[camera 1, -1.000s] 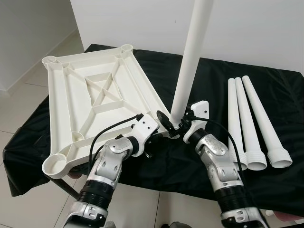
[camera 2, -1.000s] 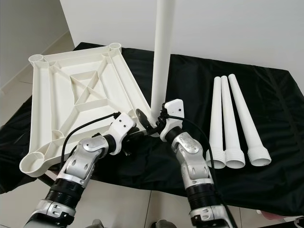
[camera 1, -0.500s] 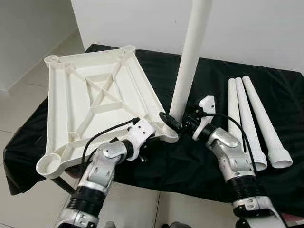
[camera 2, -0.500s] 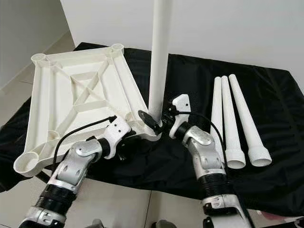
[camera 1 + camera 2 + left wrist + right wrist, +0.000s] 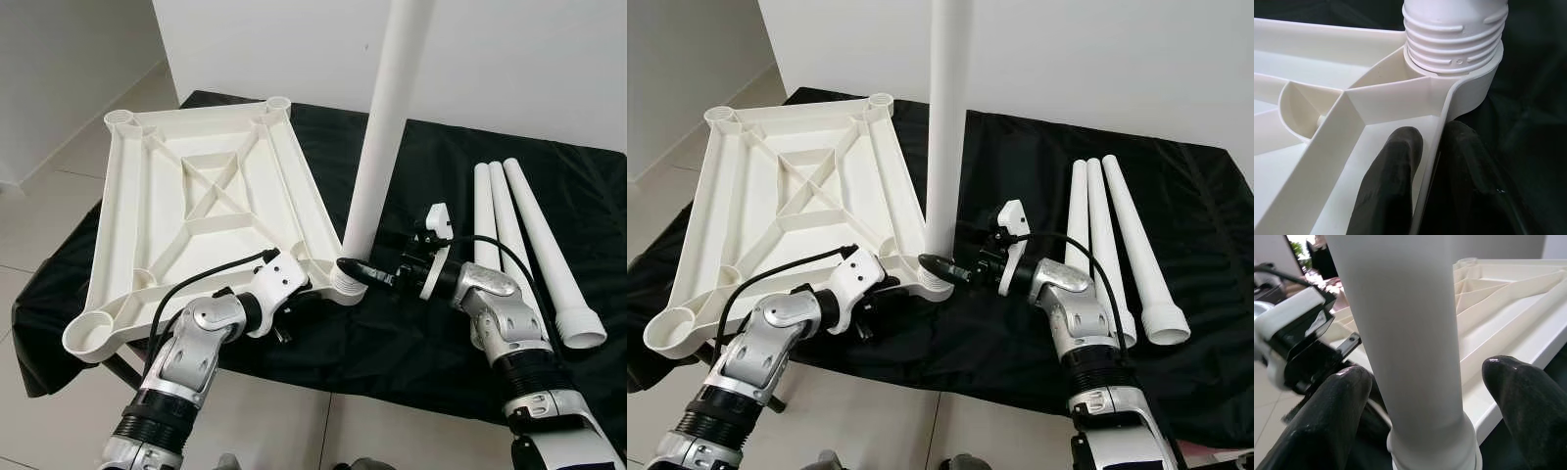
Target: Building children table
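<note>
While the left gripper (image 5: 1425, 161) stays clamped on the rim of the upside-down tabletop (image 5: 186, 211), the right gripper (image 5: 1430, 396) has let go of the upright leg (image 5: 377, 157), its fingers (image 5: 1525, 401) now apart either side. That leg stands straighter in its corner socket (image 5: 345, 284). Three spare legs (image 5: 519, 245) lie on the bench (image 5: 431, 333).

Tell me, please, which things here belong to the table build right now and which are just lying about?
In use:
- tabletop, upside down, its rim pinched by the left gripper
- upright leg in the corner socket, with the right gripper open around its base

Lying about:
- three spare legs
- black cloth
</note>
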Robot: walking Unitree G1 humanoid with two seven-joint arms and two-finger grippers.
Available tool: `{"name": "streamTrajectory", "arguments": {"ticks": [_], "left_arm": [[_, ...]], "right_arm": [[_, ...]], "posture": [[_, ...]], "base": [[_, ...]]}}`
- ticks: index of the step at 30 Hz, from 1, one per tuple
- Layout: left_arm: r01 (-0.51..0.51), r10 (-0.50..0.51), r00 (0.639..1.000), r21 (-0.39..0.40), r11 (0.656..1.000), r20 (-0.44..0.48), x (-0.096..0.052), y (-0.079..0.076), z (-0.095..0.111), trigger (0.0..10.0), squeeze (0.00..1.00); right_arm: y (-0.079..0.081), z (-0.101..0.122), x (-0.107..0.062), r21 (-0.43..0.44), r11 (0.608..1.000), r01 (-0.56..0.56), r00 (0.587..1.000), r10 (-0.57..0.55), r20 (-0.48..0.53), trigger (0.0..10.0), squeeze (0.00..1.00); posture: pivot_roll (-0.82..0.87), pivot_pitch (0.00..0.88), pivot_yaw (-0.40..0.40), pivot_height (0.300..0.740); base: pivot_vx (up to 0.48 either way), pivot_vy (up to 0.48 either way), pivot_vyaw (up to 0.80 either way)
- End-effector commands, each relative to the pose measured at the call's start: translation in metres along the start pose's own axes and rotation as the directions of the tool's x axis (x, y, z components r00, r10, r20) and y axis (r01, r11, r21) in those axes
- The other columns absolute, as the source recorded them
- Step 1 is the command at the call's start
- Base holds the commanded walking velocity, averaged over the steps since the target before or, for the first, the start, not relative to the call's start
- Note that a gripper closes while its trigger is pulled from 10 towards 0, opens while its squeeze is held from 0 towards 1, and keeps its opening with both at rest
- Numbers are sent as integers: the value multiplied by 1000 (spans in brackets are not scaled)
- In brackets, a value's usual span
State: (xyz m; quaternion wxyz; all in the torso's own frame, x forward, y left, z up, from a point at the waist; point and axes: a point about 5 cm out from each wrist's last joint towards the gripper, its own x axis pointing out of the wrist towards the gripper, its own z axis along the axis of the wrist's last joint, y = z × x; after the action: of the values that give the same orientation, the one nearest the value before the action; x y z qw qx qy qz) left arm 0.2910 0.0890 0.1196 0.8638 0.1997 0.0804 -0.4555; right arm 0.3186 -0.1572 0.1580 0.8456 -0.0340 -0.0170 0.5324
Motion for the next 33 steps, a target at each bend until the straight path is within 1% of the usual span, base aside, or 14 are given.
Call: {"name": "streamTrajectory", "arguments": {"ticks": [1, 9, 14, 15, 16, 17, 18, 25, 33], "left_arm": [[71, -72, 997, -10, 997, -42, -2, -7, -8, 10000, 0], [70, -70, 997, -8, 998, -38, -3, -5, -6, 10000, 0], [80, -80, 996, -4, 997, -37, -2, -7, -5, 10000, 0], [85, -86, 996, -10, 996, -33, -2, -8, -5, 10000, 0], [85, -86, 996, -10, 996, -33, -2, -8, -5, 10000, 0], [85, -85, 996, -7, 996, -35, -2, -8, -4, 10000, 0], [87, -87, 996, -8, 996, -33, -2, -9, -4, 10000, 0], [91, -91, 995, -11, 996, -35, -3, -10, -4, 10000, 0], [75, -75, 997, -25, 997, -23, 0, -9, -2, 10000, 0]], "right_arm": [[0, 0, 0, -9, 1000, -29, 1000, 29, -4, 10000, 0], [0, 2, 3, -11, 997, -81, 997, 81, -11, 10000, 0], [-1, 5, 5, -14, 995, -103, 995, 103, -6, 10000, 0], [-2, 5, 5, -15, 994, -112, 994, 112, -7, 7255, 0], [-2, 5, 5, -15, 994, -112, 994, 112, -7, 7255, 0], [-2, 5, 5, -17, 993, -116, 993, 116, -8, 1804, 0], [-3, 5, 6, -14, 993, -118, 993, 118, -8, 0, 0], [-1, 1, 5, 1, 991, -132, 991, 132, -11, 0, 0], [-1, 2, 4, 11, 994, -109, 994, 109, 15, 0, 0]], "posture": [[-43, 1, -3, 740], [-40, 2, -6, 740], [-40, 2, -5, 740], [-39, 1, -6, 740], [-39, 1, -6, 740], [-37, 0, -7, 740], [-36, 0, -7, 740], [-38, 0, -7, 740], [-44, 0, -8, 740]], "base": [[0, 0, 0], [0, 0, 0], [0, 0, 0], [0, 0, 0], [0, 0, 0], [0, 0, 0], [0, 0, 0], [0, 0, 0], [0, 0, 0]]}}
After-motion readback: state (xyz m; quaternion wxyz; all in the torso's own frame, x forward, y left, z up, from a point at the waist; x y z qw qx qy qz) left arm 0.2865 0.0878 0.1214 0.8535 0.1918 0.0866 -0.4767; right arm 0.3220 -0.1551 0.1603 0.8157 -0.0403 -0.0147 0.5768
